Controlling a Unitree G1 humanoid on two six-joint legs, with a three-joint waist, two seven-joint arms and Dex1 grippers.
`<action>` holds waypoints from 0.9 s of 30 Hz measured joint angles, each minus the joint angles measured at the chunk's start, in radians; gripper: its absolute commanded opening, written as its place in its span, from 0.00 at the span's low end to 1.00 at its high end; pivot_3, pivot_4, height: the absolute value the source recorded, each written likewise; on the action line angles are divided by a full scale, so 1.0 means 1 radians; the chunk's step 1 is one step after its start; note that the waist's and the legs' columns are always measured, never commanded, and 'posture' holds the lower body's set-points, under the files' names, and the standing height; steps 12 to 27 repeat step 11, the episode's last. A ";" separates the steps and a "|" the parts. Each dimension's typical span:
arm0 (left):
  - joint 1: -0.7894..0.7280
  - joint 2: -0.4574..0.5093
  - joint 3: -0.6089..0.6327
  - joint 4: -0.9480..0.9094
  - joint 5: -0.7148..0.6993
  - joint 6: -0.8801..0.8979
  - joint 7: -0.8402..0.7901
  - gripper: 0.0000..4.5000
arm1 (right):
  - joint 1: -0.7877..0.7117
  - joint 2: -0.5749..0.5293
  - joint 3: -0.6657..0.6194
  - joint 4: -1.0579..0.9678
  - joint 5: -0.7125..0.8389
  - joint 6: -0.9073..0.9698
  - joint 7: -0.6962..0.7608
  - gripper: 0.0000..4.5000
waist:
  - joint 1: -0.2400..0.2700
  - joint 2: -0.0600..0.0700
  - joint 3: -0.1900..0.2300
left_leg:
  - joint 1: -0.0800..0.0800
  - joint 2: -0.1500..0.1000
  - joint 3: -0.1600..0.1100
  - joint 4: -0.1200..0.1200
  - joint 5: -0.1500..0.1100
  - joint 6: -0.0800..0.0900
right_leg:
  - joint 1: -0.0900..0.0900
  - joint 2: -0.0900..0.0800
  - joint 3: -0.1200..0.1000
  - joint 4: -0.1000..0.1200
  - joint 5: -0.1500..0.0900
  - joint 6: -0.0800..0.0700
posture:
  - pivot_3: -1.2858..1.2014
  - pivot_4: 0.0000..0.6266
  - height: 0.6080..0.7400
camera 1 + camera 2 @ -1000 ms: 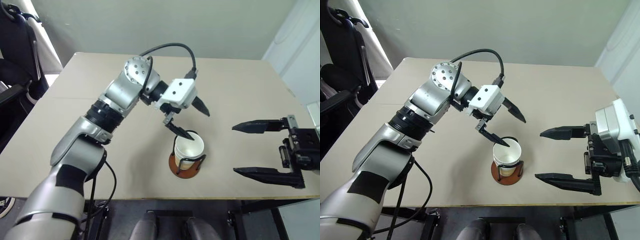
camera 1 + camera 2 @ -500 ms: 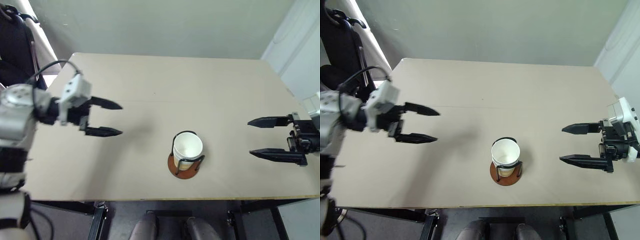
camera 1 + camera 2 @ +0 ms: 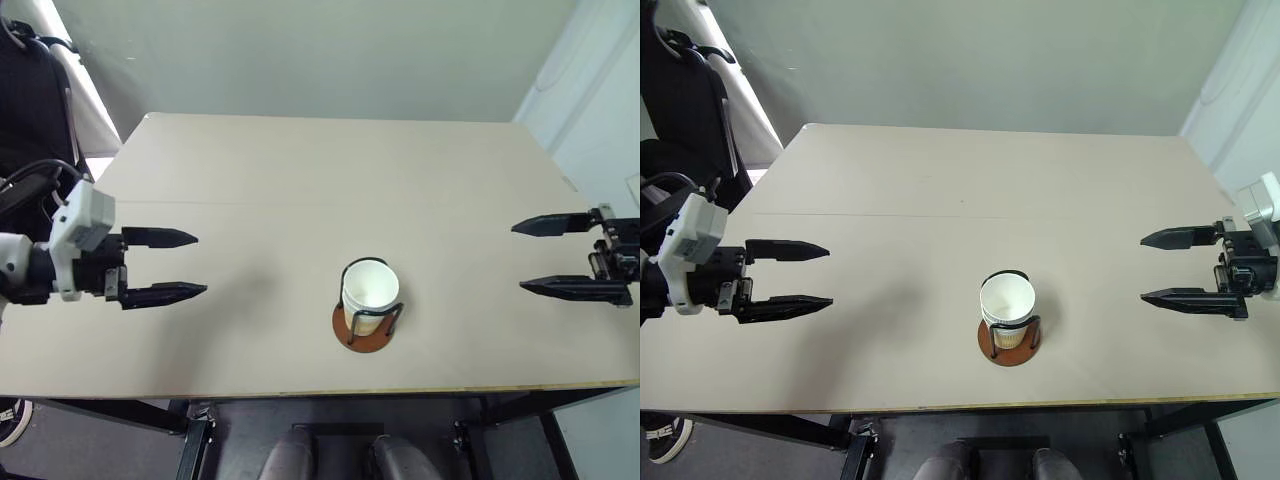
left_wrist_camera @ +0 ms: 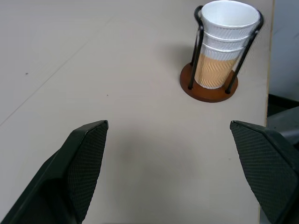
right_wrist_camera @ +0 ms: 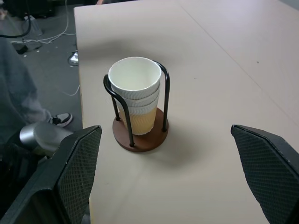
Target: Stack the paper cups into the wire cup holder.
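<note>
The paper cups (image 3: 368,294) sit nested in one stack, three white rims showing in the left wrist view on the stack (image 4: 225,43). The stack stands upright inside the wire cup holder (image 3: 363,330), between its black hoops on the reddish-brown base, near the table's front edge at the middle. My left gripper (image 3: 172,266) hovers open far to the left of the holder, fingers pointing toward it, nothing between them. My right gripper (image 3: 547,257) hovers open far to the right, also pointing inward and empty. In the right wrist view the stack (image 5: 137,98) and holder (image 5: 140,133) stand well ahead of the fingers.
The beige table (image 3: 320,180) has a faint seam across its middle. A dark chair (image 3: 30,90) stands past the table's left edge. A pale wall lies beyond the far edge.
My left arm has swung away from above the cup stack to the far left and stays open. My right gripper has drawn further right. The cups remain in the holder.
</note>
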 measured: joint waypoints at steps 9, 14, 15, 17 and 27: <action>-0.022 -0.009 -0.044 0.000 0.002 0.001 0.025 0.99 | -0.011 0.002 0.011 -0.004 -0.001 0.028 0.008 1.00 | 0.000 0.000 0.000 | -0.002 0.001 0.000 -0.011 0.001 -0.003 | -0.005 0.000 0.000 -0.001 -0.001 -0.001 | 0.52 0.24 1.00; -0.032 -0.009 -0.049 0.000 0.002 0.001 0.025 0.99 | -0.008 0.002 0.011 -0.010 -0.001 0.031 0.008 1.00 | 0.000 0.000 0.000 | -0.002 0.001 0.000 -0.011 0.001 -0.004 | -0.005 0.000 0.000 -0.001 -0.001 -0.001 | 0.52 0.24 1.00; -0.032 -0.009 -0.049 0.000 0.002 0.001 0.025 0.99 | -0.008 0.002 0.011 -0.010 -0.001 0.031 0.008 1.00 | 0.000 0.000 0.000 | -0.002 0.001 0.000 -0.011 0.001 -0.004 | -0.005 0.000 0.000 -0.001 -0.001 -0.001 | 0.52 0.24 1.00; -0.032 -0.009 -0.049 0.000 0.002 0.001 0.025 0.99 | -0.008 0.002 0.011 -0.010 -0.001 0.031 0.008 1.00 | 0.000 0.000 0.000 | -0.002 0.001 0.000 -0.011 0.001 -0.004 | -0.005 0.000 0.000 -0.001 -0.001 -0.001 | 0.52 0.24 1.00; -0.032 -0.009 -0.049 0.000 0.002 0.001 0.025 0.99 | -0.008 0.002 0.011 -0.010 -0.001 0.031 0.008 1.00 | 0.000 0.000 0.000 | -0.002 0.001 0.000 -0.011 0.001 -0.004 | -0.005 0.000 0.000 -0.001 -0.001 -0.001 | 0.52 0.24 1.00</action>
